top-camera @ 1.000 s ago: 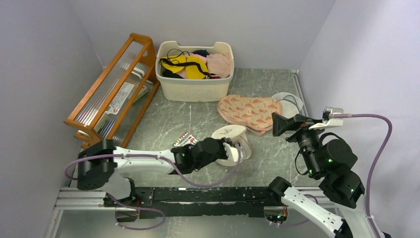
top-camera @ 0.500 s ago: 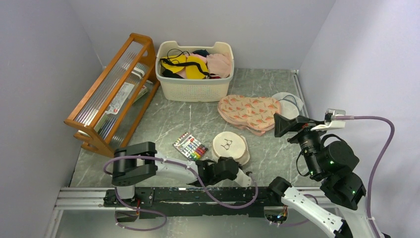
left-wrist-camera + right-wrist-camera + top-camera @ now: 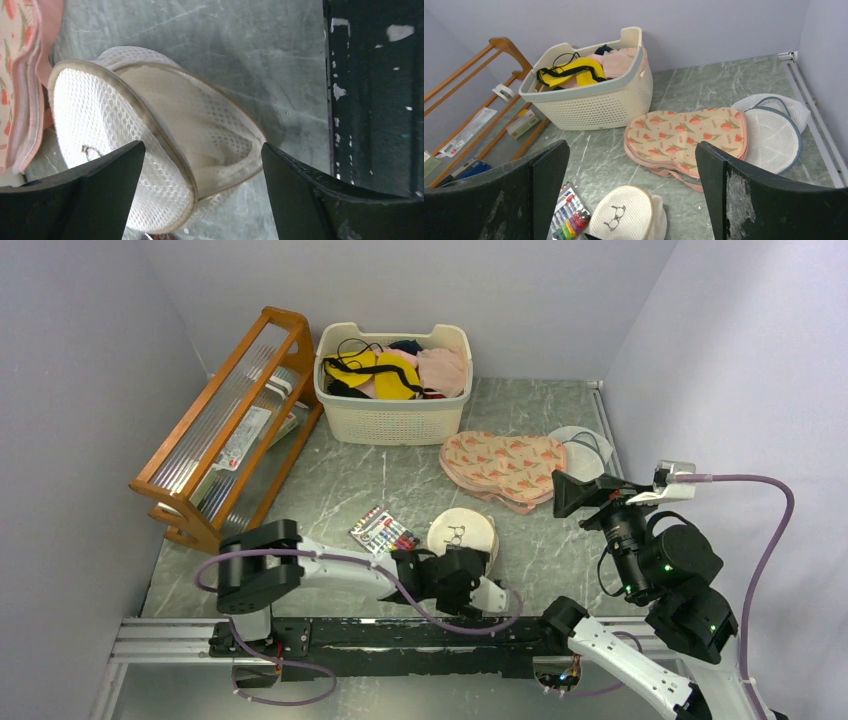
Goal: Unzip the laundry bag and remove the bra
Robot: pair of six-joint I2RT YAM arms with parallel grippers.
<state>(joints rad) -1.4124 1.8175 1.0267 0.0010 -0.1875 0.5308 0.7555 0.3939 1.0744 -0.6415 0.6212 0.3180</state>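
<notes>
The laundry bag (image 3: 462, 532), a small round cream mesh drum with a black emblem on its lid, lies tilted on the grey table. It also shows in the left wrist view (image 3: 150, 135) and the right wrist view (image 3: 626, 215). My left gripper (image 3: 463, 562) is low at the bag's near edge and open, its fingertips (image 3: 131, 152) wide on either side of the bag without touching it. My right gripper (image 3: 572, 490) hangs open high on the right, holding nothing. The bra is hidden; I cannot tell whether the zip is undone.
A cream basket (image 3: 392, 415) of clothes stands at the back, a wooden rack (image 3: 225, 430) on the left. Peach carrot-print fabric (image 3: 503, 465) and a white mesh disc (image 3: 580, 448) lie back right. A marker pack (image 3: 383, 533) lies left of the bag.
My left gripper was shut on the bag's edge; it drew back toward the near edge and opened wide, letting the bag go. The right arm has barely moved.
</notes>
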